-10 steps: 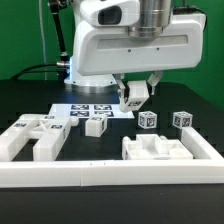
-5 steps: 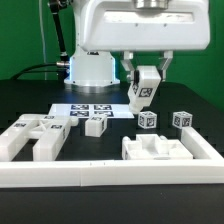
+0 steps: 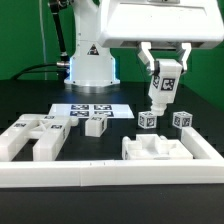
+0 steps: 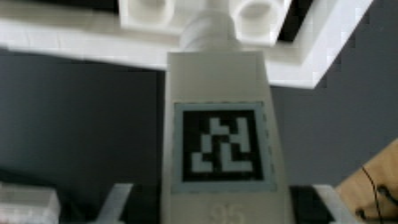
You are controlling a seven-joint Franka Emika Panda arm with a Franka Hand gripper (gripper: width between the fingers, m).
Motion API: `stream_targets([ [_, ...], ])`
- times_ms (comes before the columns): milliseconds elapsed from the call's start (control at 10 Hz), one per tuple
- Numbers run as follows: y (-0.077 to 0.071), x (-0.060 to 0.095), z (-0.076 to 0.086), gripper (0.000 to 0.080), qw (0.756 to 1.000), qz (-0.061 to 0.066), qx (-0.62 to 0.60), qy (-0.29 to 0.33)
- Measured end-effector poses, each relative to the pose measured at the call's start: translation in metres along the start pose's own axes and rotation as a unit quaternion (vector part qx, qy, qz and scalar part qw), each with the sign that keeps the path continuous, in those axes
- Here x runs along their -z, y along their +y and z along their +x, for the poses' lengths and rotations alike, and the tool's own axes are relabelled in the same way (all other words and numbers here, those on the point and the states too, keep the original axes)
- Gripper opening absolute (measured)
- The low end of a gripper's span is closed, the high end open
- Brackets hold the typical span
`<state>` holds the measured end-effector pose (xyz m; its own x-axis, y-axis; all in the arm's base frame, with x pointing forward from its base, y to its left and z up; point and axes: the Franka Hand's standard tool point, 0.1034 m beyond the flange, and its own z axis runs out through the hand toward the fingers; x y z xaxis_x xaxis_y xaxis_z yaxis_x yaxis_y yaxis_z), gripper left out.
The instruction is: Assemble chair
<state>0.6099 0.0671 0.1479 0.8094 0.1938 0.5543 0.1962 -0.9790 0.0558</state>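
My gripper is shut on a long white chair leg with a black-and-white tag, held upright in the air above the table at the exterior view's right. In the wrist view the leg runs out from between the jaws, its tag facing the camera. Under it on the table stand two small tagged cubes. A flat white chair panel lies in front of them, and it also shows in the wrist view. At the left lie a large notched chair piece and a small block.
The marker board lies flat behind the small block. A long low white border rail runs along the front of the work area. The robot base stands at the back.
My gripper has carried the already lifted chair leg further up and toward the exterior view's right, turning it upright.
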Motion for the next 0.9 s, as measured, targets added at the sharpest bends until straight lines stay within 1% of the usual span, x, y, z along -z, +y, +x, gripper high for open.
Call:
stream_targets([
  [100, 0.001, -0.003, -0.006, 0.0291, 1.0, -0.002, -0.001, 0.004],
  [200, -0.003, -0.004, -0.004, 0.0291, 1.0, 0.001, 0.0, 0.002],
  [300, -0.015, -0.008, -0.004, 0.0291, 1.0, 0.006, 0.004, 0.003],
  [400, -0.021, -0.013, 0.002, 0.0291, 1.0, 0.01, 0.008, 0.005],
  [500, -0.025, -0.019, 0.006, 0.0291, 1.0, 0.012, 0.011, 0.008],
  [600, -0.026, -0.025, 0.008, 0.0291, 1.0, 0.013, 0.019, 0.012],
  [900, -0.026, -0.026, 0.006, 0.0291, 1.0, 0.013, 0.019, 0.01],
])
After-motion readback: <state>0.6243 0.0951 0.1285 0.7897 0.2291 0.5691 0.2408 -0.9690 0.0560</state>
